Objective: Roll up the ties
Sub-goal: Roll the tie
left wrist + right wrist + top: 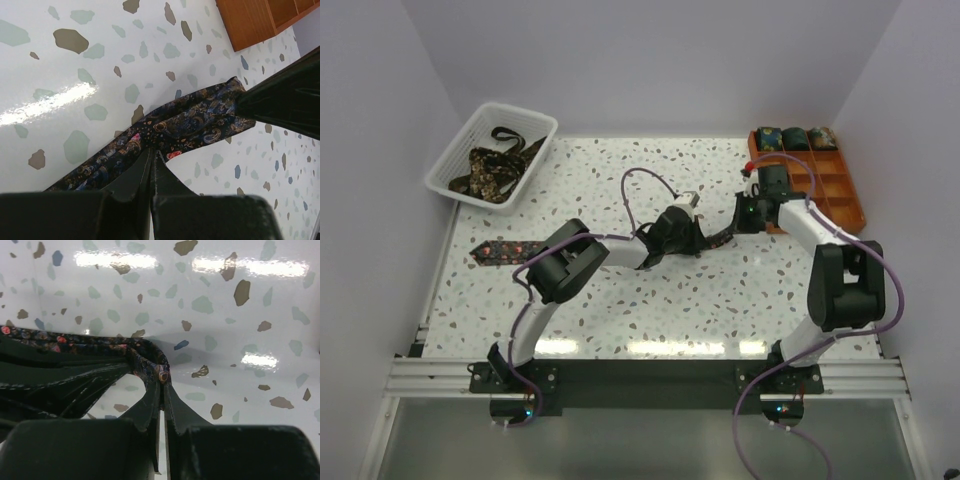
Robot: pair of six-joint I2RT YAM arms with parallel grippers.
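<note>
A dark floral tie [505, 249] lies stretched across the table from its pointed left end to the middle, where both grippers meet. My left gripper [703, 242] is shut on the tie [200, 120], its tips [152, 150] pinching the fabric mid-width. My right gripper [732, 230] is shut on the folded end of the same tie [75, 342], with the fabric curling over its tips [162, 376]. In the left wrist view the right gripper [290, 100] shows as a dark shape at the tie's far end.
A white mesh basket [455, 160] at the back left holds more loose ties [492, 170]. An orange gridded tray [850, 200] stands at the back right, close behind the right gripper, with three rolled ties [795, 137] in its far compartments.
</note>
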